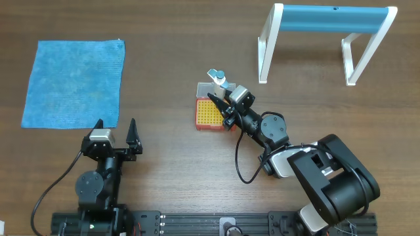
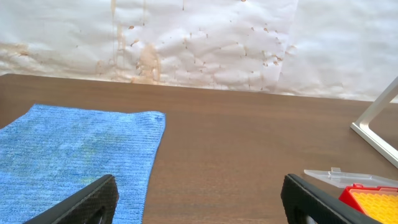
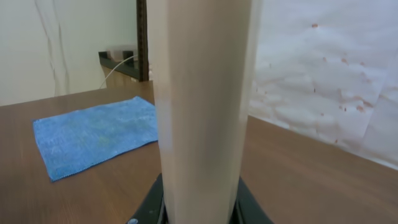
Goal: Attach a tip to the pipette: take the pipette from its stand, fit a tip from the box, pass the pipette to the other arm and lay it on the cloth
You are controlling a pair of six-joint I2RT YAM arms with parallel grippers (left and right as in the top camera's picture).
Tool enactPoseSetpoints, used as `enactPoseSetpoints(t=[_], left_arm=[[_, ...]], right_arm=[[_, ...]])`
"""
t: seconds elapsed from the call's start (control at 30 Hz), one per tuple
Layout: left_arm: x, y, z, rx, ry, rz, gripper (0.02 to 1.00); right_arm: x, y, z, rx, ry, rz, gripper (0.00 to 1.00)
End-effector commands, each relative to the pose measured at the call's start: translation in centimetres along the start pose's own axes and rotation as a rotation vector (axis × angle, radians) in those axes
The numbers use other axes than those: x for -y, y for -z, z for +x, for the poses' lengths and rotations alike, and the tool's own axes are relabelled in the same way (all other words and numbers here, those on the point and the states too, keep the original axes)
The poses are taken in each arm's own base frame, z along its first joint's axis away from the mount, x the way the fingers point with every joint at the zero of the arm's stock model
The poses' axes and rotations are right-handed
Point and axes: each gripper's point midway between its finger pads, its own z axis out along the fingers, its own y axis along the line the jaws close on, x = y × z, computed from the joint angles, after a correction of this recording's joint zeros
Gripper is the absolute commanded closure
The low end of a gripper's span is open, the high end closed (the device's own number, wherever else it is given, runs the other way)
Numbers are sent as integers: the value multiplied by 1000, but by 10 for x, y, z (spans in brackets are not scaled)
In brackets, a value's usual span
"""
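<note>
My right gripper (image 1: 225,107) is shut on the pipette (image 1: 217,79), a white body with a blue cap, held upright beside or over the red tip box (image 1: 209,115) with its yellow tip rack. In the right wrist view the pale pipette barrel (image 3: 200,99) rises between the fingers of that gripper (image 3: 200,208). I cannot see the pipette's lower end. My left gripper (image 1: 115,130) rests open near the table's front, below the blue cloth (image 1: 73,83). From the left wrist view, the cloth (image 2: 68,155) lies ahead of that gripper (image 2: 202,202), and the tip box (image 2: 374,200) is off to one side.
The white stand with its blue top bar (image 1: 328,19) occupies the back right, and one of its legs (image 2: 376,121) shows in the left wrist view. The box's clear lid (image 1: 207,89) lies open behind the box. Bare brown table separates cloth and box.
</note>
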Motion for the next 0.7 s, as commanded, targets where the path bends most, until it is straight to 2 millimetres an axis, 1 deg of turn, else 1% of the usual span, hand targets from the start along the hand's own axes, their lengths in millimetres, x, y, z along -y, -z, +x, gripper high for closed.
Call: enactPoseSetpoints(t=[0.03,0.63,0.7], left_arm=[[2,0,1,-1,-16,10,165],[2,0,1,-1,-16,10,167],[2,0,1,-1,-16,10,167]], right_arm=[[-3,-5,-3,14,-14,-16,925],[-4,-3,0,4,-17,-17,923],[-9,-1,2,-3,-20,-48,925]])
